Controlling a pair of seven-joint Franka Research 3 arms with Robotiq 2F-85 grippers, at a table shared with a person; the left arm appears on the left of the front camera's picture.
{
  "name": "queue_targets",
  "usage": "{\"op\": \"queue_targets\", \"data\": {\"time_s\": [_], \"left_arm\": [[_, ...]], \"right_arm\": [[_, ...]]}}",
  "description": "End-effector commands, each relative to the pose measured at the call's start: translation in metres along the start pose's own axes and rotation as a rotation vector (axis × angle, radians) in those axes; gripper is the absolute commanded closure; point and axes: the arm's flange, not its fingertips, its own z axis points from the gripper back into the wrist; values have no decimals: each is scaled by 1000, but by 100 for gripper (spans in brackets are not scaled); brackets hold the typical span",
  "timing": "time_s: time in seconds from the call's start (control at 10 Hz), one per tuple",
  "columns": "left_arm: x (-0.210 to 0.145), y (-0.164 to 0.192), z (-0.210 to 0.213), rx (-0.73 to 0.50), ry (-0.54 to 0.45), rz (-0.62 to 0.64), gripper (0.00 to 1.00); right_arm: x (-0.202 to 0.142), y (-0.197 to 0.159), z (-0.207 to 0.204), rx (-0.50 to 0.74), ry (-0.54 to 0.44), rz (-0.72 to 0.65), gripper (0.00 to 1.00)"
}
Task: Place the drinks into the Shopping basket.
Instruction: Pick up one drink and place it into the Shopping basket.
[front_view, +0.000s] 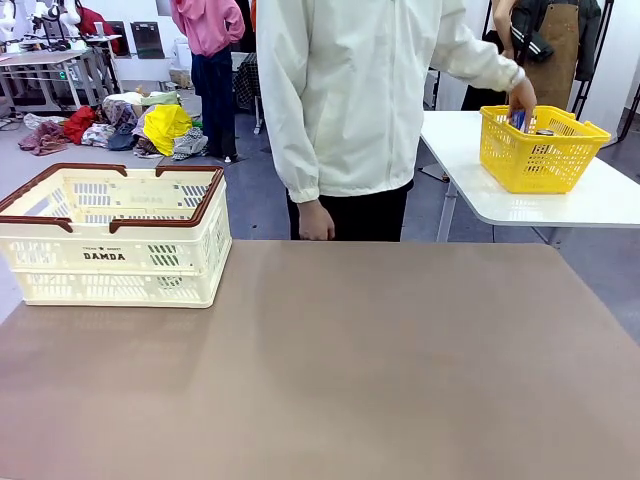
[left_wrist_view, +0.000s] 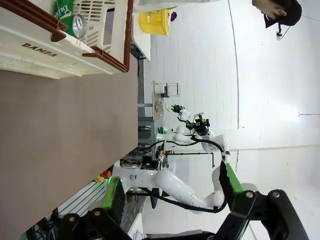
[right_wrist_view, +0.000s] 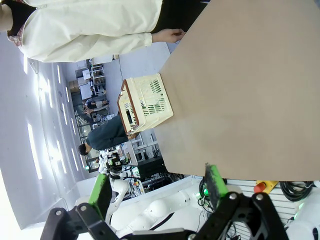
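Left gripper (left_wrist_view: 170, 176), black fingers with green pads, spread wide, grasped nothing; right gripper (right_wrist_view: 157, 172) likewise released. Smooth matte tan desk (front_view: 350, 380), bare in front of Shopping basket (front_view: 110, 255). Cream slotted plastic, boxy, dark brown rim. Contained two green drink cans (left_wrist_view: 66, 11), slim metal, silver top. Judged barely begun: more still to fetch, likely from mesh-walled yellow basket (front_view: 540, 150) well right of Shopping basket, where person's hand (front_view: 521, 97) reached in.
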Motion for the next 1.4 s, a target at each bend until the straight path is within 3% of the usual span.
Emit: {"op": "queue_targets", "data": {"time_s": [0.0, 1.3], "left_arm": [[-4, 1, 0, -9, 1, -10, 0], [-4, 1, 0, -9, 1, -10, 0]], "right_arm": [[1, 5, 2, 7, 2, -10, 0], [1, 5, 2, 7, 2, -10, 0]]}}
